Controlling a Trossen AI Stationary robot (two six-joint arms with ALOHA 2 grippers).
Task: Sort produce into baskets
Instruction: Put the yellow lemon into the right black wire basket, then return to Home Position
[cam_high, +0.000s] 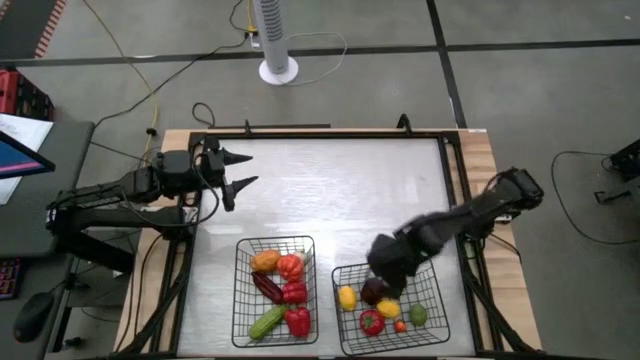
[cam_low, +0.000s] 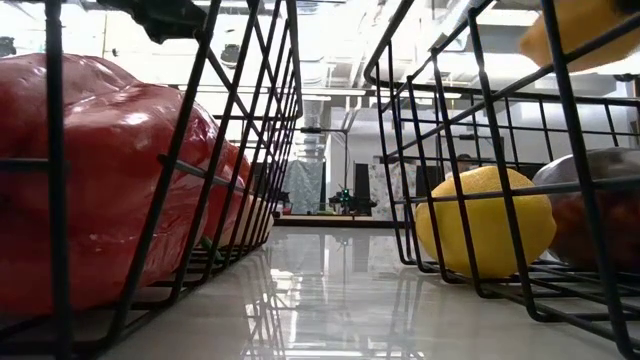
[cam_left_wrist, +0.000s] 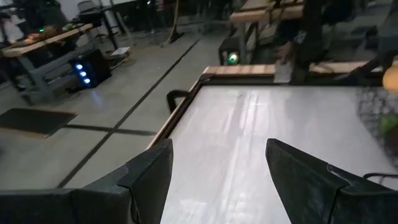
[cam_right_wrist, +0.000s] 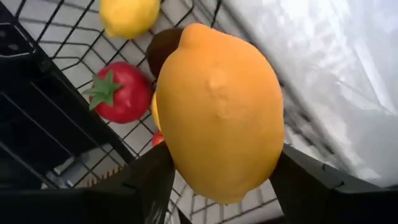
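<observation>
Lemon (cam_right_wrist: 221, 118) over basket rim (cam_right_wrist: 62, 43)

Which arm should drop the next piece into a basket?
Right: its gripper holds a yellow-orange lemon over the right basket. The left gripper waits open and empty at the table's far left.

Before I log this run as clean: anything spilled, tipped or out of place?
Nothing stands out. Both baskets, left and right, sit upright with produce inside. The right gripper holds a lemon over the right one; the left gripper waits open.
</observation>
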